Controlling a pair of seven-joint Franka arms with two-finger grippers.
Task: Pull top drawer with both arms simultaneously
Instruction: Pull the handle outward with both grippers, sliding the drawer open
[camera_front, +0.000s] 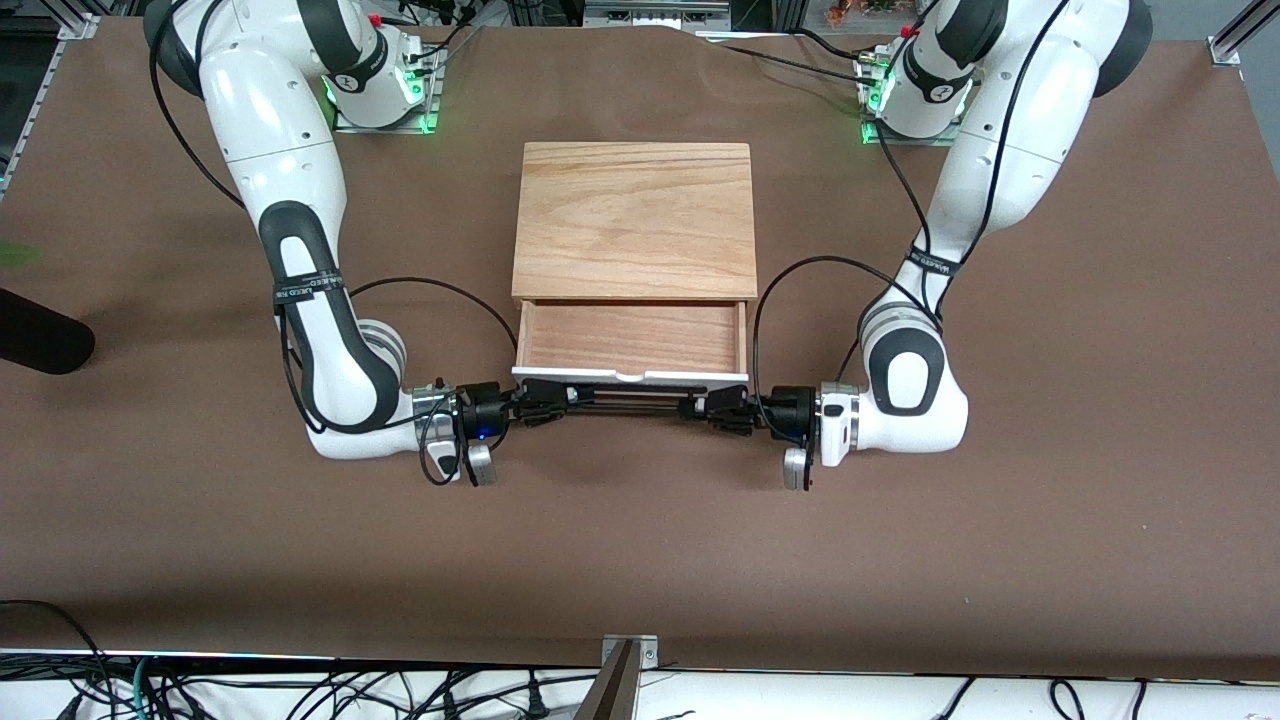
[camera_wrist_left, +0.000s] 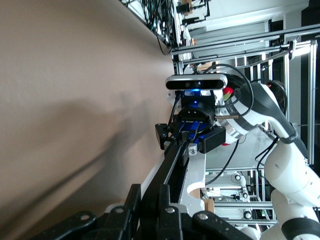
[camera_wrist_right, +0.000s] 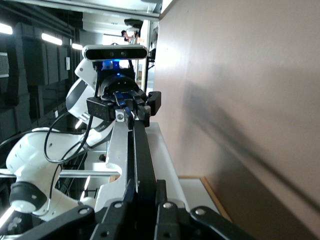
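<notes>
Both grippers' fingers tight on drawer handle.

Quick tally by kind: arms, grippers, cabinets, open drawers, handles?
Arms: 2, left arm, right arm
Grippers: 2, left gripper and right gripper, both shut on the handle
Cabinets: 1, cabinet
Open drawers: 1, top drawer
Handles: 1, handle
Total: 7
</notes>
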